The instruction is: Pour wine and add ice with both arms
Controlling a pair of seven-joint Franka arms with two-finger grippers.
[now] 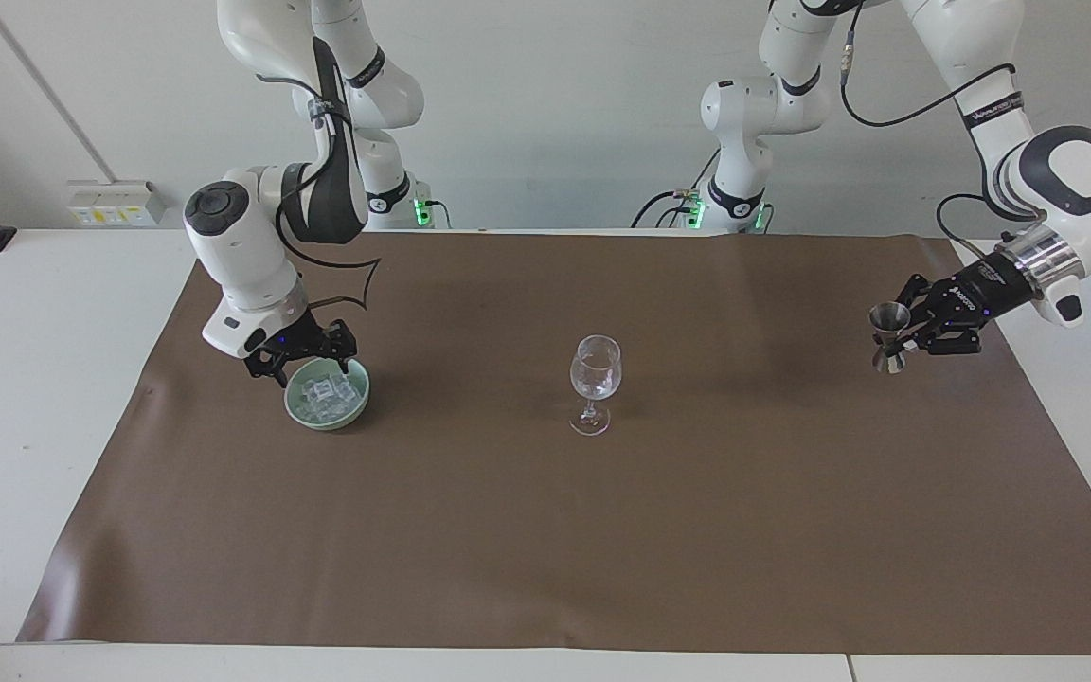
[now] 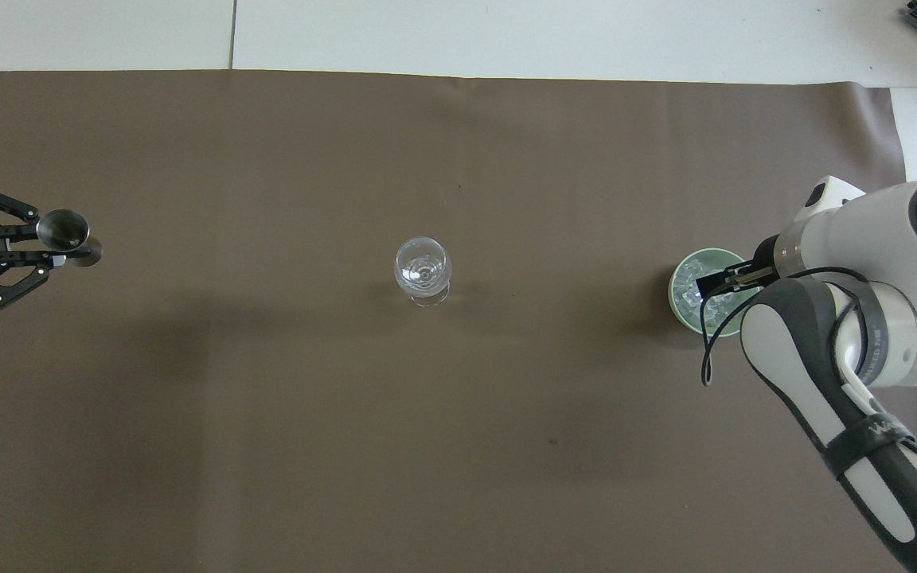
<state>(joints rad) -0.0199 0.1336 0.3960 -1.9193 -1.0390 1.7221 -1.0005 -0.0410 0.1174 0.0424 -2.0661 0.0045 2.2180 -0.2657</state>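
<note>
The right gripper (image 1: 304,363) is hanging low over the rim of the green bowl (image 1: 356,402) at the right arm's end of the brown mat (image 1: 545,530), its fingers spread wide, and the ice (image 1: 326,394) is sitting piled inside that bowl. The left gripper (image 1: 907,333) is holding a small metal measuring cup (image 1: 886,334) upright, pinched at its waist, well above the mat at the left arm's end. The wine glass (image 1: 595,381) is standing upright mid-mat between bowl and cup, well apart from both.
</note>
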